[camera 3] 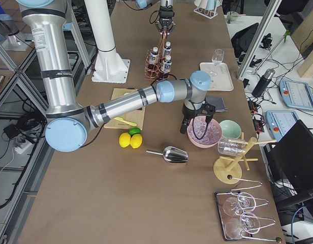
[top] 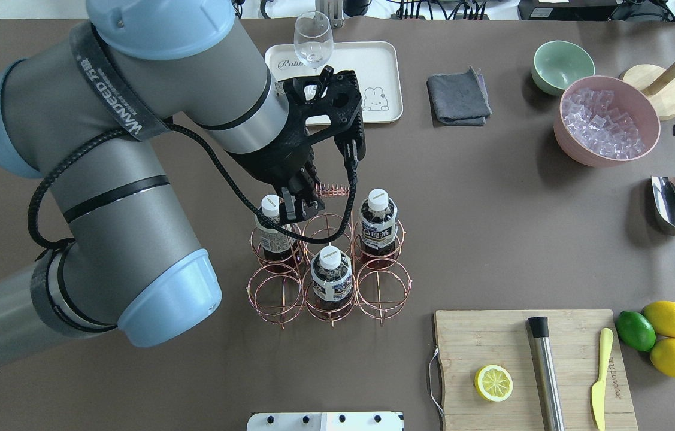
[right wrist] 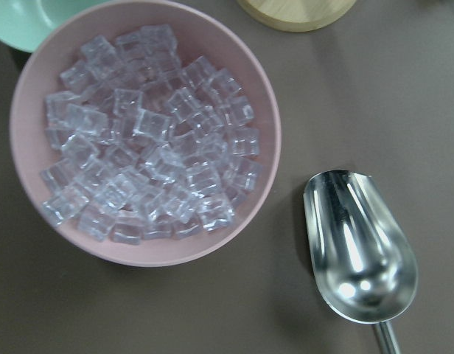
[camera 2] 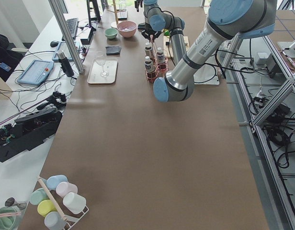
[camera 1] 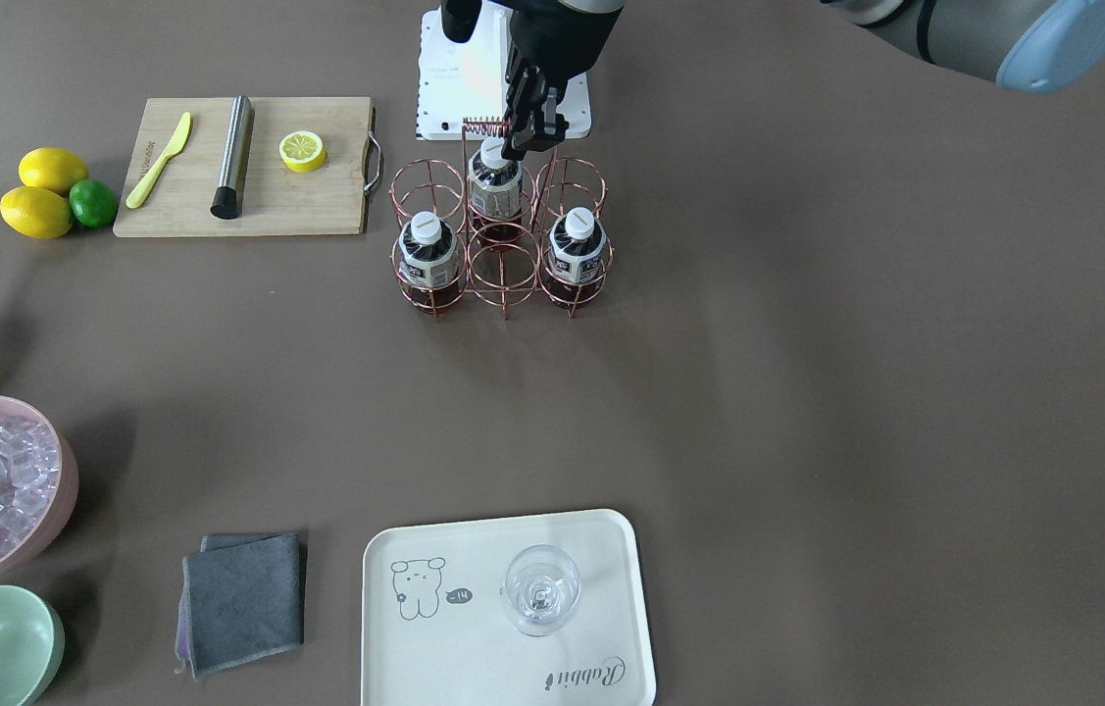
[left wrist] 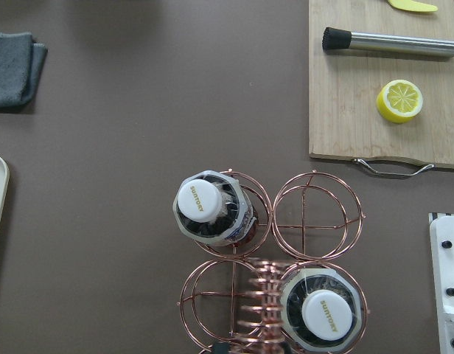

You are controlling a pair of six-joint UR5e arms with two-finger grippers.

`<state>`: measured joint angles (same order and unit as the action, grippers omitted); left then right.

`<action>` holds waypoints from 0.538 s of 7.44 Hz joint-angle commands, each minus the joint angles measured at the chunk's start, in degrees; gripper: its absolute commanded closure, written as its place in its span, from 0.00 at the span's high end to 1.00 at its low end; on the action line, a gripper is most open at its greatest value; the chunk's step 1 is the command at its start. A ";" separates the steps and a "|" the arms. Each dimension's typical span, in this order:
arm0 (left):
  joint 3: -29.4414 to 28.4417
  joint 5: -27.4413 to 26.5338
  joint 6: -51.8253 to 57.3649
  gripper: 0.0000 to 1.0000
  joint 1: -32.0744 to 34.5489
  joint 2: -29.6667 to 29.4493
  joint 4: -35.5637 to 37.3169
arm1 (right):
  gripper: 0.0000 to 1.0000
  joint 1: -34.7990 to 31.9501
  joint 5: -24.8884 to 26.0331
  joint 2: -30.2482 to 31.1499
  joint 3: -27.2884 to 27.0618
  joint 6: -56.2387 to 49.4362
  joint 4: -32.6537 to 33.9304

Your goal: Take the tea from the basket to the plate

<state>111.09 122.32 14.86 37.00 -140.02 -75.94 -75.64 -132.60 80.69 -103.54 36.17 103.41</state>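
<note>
My left claw (top: 299,211) hangs over the basket (top: 280,293) by its handle (top: 332,191), fingers apparently closed on it, near one tea (top: 273,237). All three teas stand in basket rings; the plate (top: 373,60) lies well apart.

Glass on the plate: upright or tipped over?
Upright. The glass stands on its foot on the plate, bowl above stem in the overhead view; the front view looks down into its round mouth.
</note>
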 commanded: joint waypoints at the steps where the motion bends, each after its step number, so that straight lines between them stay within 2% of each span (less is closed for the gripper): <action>1: 0.01 0.03 -0.01 0.00 0.00 0.01 0.01 | 1.00 8.73 1.38 -14.63 0.51 14.37 13.54; 3: -0.08 0.03 -0.01 0.00 0.00 -0.08 0.01 | 1.00 13.22 0.68 -20.37 -0.51 28.54 14.97; 4: -0.08 0.03 -0.01 0.00 0.00 -0.08 0.01 | 1.00 14.45 -4.37 -22.05 -2.96 32.69 17.94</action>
<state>111.05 122.34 14.85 37.00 -140.04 -75.94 -64.10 -131.95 62.87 -103.84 59.65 117.38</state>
